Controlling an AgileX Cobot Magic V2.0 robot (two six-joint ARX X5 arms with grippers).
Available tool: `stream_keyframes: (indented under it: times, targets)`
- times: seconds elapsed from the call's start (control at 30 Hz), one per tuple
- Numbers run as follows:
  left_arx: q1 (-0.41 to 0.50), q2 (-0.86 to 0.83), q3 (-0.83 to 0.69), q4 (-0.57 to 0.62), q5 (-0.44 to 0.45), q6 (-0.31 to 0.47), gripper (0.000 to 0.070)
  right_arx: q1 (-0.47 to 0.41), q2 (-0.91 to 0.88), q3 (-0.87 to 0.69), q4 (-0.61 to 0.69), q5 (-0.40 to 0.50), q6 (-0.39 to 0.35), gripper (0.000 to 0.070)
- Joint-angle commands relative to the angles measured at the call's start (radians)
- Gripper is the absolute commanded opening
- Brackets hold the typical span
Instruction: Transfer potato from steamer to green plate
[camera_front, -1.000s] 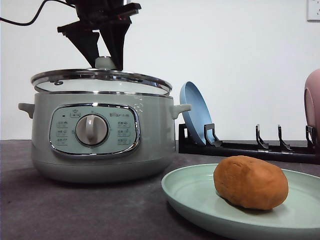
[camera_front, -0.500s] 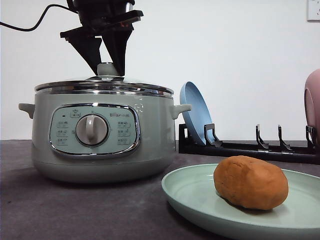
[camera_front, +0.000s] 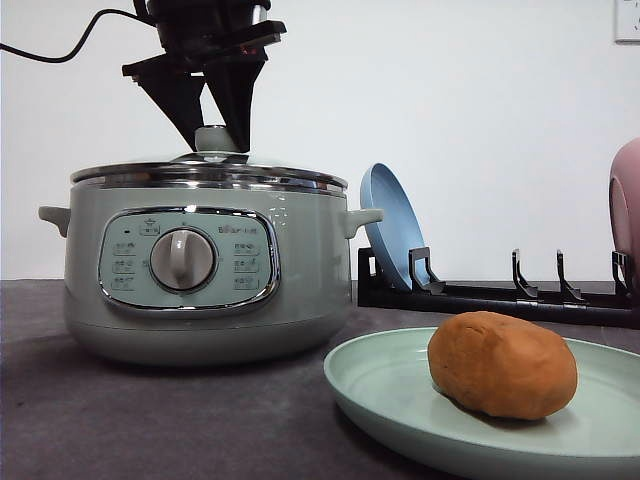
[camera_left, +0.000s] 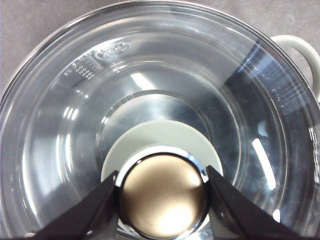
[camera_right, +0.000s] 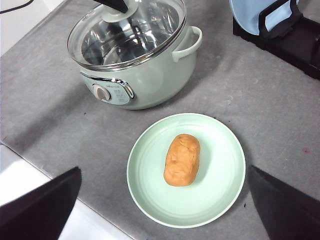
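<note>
The orange-brown potato (camera_front: 502, 364) (camera_right: 182, 159) lies on the green plate (camera_front: 380, 392) (camera_right: 150, 192), just left of its middle in the front view. The sage-green steamer (camera_front: 300, 280) (camera_right: 150, 85) stands left of the plate with its glass lid (camera_front: 210, 172) (camera_left: 75, 125) seated flat on the rim. My left gripper (camera_front: 215, 135) (camera_left: 162, 175) is directly above the pot, shut on the lid's knob (camera_left: 162, 197). High over the plate, my right gripper (camera_right: 164, 171) is open, its fingers (camera_right: 45, 205) wide apart and holding nothing.
A black dish rack (camera_front: 500, 295) stands behind the plate with a blue plate (camera_front: 392, 225) leaning in it. A pink plate (camera_front: 627, 210) is at the far right. The grey table's front edge (camera_right: 30, 175) runs well away from the steamer's control panel.
A second ago the lid hung tilted above the pot in my left gripper. It has come down and now rests on the rim. Potato and plate have not moved.
</note>
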Motion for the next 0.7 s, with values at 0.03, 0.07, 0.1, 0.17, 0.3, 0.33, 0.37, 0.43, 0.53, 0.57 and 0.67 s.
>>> stream_keyframes:
  times: [0.03, 0.07, 0.1, 0.17, 0.3, 0.33, 0.37, 0.43, 0.53, 0.57, 0.67]
  targets:
    - [-0.005, 0.041, 0.023, 0.043, 0.005, 0.042, 0.0000, 0.006, 0.004, 0.013, 0.004, 0.003, -0.005, 0.0699]
    - [-0.005, 0.041, 0.023, 0.043, 0.005, 0.043, 0.0000, 0.006, 0.004, 0.013, 0.003, 0.003, -0.005, 0.0699]
    - [-0.005, 0.041, 0.022, 0.042, 0.005, 0.044, 0.0000, 0.006, 0.004, 0.013, 0.004, 0.003, -0.005, 0.0699]
    - [-0.005, 0.041, 0.022, 0.042, 0.005, 0.040, 0.0000, 0.006, 0.004, 0.013, 0.004, 0.003, -0.005, 0.0699]
    - [-0.005, 0.041, 0.022, 0.035, 0.006, 0.005, 0.0000, 0.006, 0.004, 0.013, 0.004, 0.003, -0.005, 0.0699]
    - [-0.005, 0.041, 0.022, 0.030, 0.006, 0.003, 0.0000, 0.006, 0.004, 0.013, 0.004, 0.003, -0.005, 0.0699]
    - [-0.005, 0.041, 0.022, 0.023, 0.006, 0.004, 0.0000, 0.006, 0.004, 0.013, 0.004, 0.003, -0.005, 0.0699]
    - [-0.005, 0.041, 0.022, 0.014, 0.006, 0.003, 0.0000, 0.006, 0.004, 0.013, 0.004, 0.003, -0.005, 0.0699]
    - [-0.005, 0.041, 0.022, 0.005, 0.006, -0.004, 0.0000, 0.006, 0.004, 0.013, 0.004, 0.003, -0.005, 0.0699]
    - [-0.005, 0.041, 0.022, 0.004, 0.006, -0.010, 0.0000, 0.006, 0.004, 0.013, 0.004, 0.003, -0.005, 0.0699]
    - [-0.005, 0.041, 0.023, 0.007, 0.006, -0.013, 0.0000, 0.006, 0.004, 0.013, 0.004, 0.003, -0.005, 0.0699]
